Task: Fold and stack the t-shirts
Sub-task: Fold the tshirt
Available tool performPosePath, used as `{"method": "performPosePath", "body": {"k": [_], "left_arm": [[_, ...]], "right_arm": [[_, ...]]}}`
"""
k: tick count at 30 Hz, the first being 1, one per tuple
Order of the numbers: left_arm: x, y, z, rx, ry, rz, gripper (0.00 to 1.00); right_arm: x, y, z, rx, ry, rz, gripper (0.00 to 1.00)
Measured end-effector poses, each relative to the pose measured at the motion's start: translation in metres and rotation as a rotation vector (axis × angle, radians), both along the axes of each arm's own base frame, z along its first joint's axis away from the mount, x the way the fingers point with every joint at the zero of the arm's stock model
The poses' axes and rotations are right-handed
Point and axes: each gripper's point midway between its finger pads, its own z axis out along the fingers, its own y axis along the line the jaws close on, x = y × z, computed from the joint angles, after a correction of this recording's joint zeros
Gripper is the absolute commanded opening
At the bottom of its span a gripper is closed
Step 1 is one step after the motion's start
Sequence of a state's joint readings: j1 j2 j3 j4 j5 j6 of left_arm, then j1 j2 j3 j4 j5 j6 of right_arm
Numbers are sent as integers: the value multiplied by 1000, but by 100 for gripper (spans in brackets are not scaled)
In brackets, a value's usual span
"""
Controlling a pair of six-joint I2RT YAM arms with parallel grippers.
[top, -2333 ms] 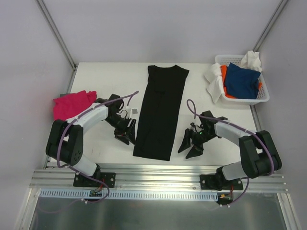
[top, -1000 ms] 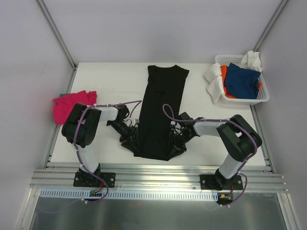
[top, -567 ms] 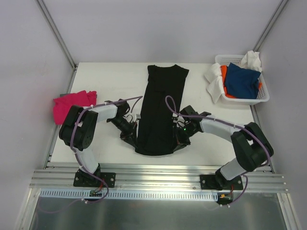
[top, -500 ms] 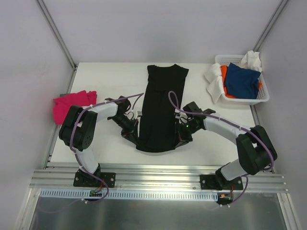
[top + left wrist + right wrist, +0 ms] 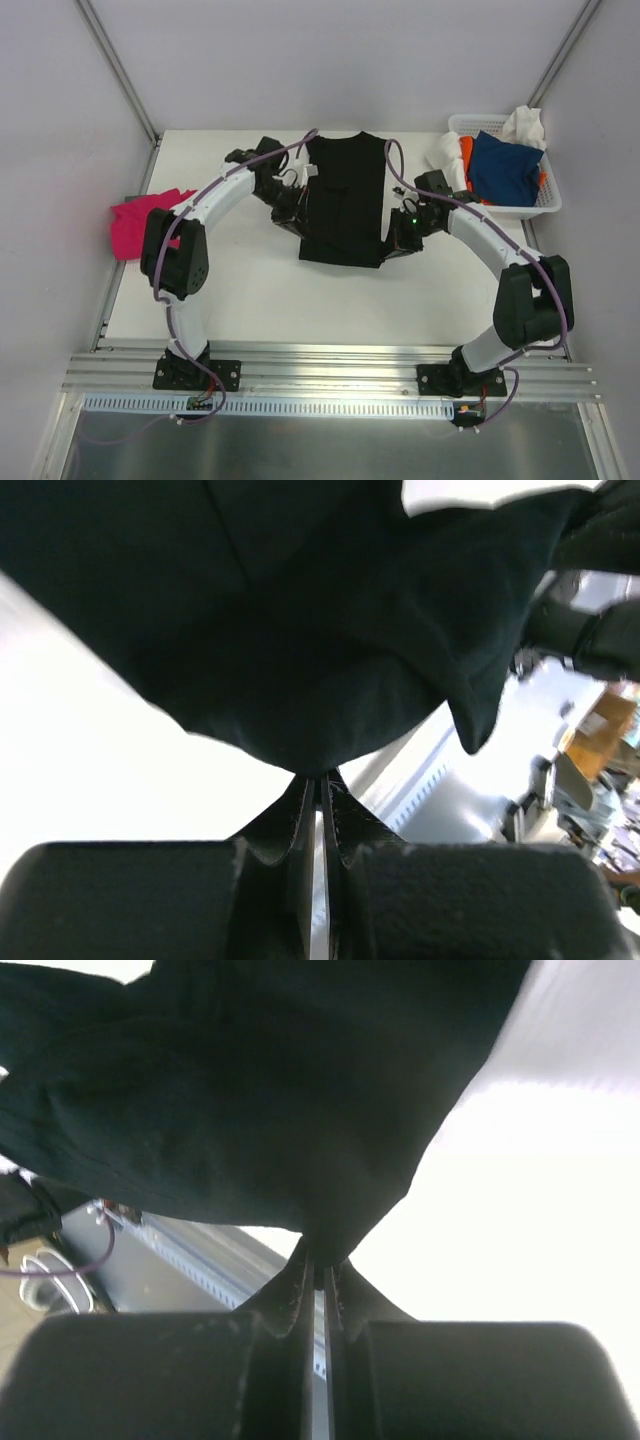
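The black t-shirt lies at the middle back of the table, doubled over to about half its length. My left gripper is shut on its near left corner, and my right gripper is shut on its near right corner. In the left wrist view the black cloth bunches from the pinched fingertips of the left gripper. The right wrist view shows the same black cloth hanging from the shut right gripper. A magenta-pink t-shirt lies crumpled at the left table edge.
A white lattice basket stands at the back right corner. It holds a blue tee, an orange one and white cloth that spills over its left rim. Metal frame posts rise at both back corners.
Both grippers closed on the black shirt's near hem and carried it away from the arm bases toward the collar. The shirt went from laid out long to doubled over.
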State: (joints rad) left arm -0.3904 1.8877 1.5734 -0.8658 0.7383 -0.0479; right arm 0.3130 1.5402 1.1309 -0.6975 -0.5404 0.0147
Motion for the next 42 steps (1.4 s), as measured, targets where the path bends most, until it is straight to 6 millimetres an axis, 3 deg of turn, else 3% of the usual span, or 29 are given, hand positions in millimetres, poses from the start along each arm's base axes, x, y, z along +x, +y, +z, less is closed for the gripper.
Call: {"method": "performPosePath", "body": {"k": [4,10,15,20,21,22,25,27,32,36,39,42], "left_arm": [[47,-10,-4,-1,-54,10,0],[102,-8,-34,22,-69,45,0],[150,1,-55,43,-117,86,0],[190,9,-70,68,-186,126,2],[195,11,-73,71,-199,132,17],[200,12,-75,78,-214,133,54],[209,15,-81,98,-250,133,80],[212,18,-84,118,-260,139,87],[212,26,-84,168,-275,156,86],[193,33,-64,180,-267,161,81],[176,39,-35,184,-290,169,82],[166,48,0,196,-347,186,82]], "right_arm": [[42,0,5,-2,-52,-27,1],[113,3,4,-2,-141,-41,1],[163,6,-21,-16,-158,-51,1],[186,8,-48,-34,-144,-52,0],[189,9,-52,-37,-144,-50,2],[192,10,-56,-40,-146,-46,27],[200,5,-64,-80,-160,-52,70],[205,-1,-65,-112,-180,-56,78],[213,-7,-55,-145,-221,-67,79],[204,-3,-29,-107,-248,-69,74],[195,14,-4,-28,-265,-59,73],[181,51,9,59,-258,-9,72]]}}
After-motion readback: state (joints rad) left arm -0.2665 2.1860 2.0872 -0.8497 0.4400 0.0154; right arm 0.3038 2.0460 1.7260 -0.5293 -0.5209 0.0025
